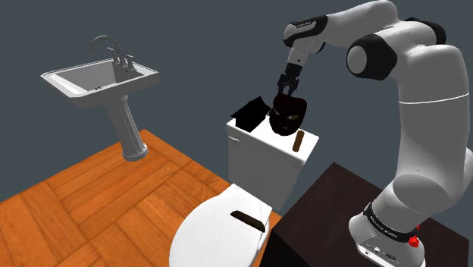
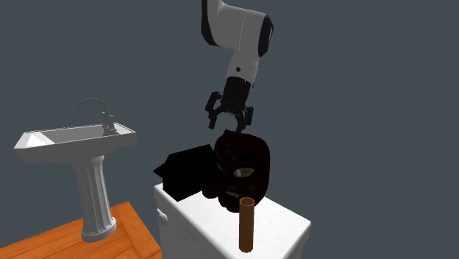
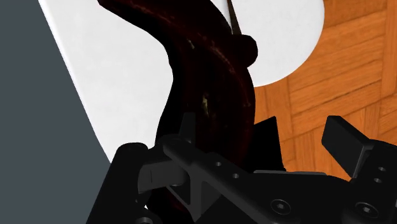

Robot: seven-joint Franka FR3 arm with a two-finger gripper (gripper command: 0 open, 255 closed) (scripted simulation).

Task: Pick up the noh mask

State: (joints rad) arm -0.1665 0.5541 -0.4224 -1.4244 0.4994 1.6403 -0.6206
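In the shoulder view, the noh mask (image 1: pixel 289 115), a dark red, almost black face, stands upright on the lid of the white toilet tank (image 1: pixel 258 155). A black block (image 1: pixel 250 114) sits just beside it on that view's left, and a brown cylinder (image 1: pixel 299 141) is near it on the right. The end effector (image 1: pixel 287 87) hangs directly over the mask's upper edge.

In the second exterior view, the claws are splayed wide above the mask's crown and grip nothing.

In the wrist view, the curved rim runs between the parted fingers (image 3: pixel 347 141) without filling the gap.

The mask looks like a stiff, thin, probably light shell. Its glossy, bulging face could slip, so pinching the top rim front to back seems the best hold.
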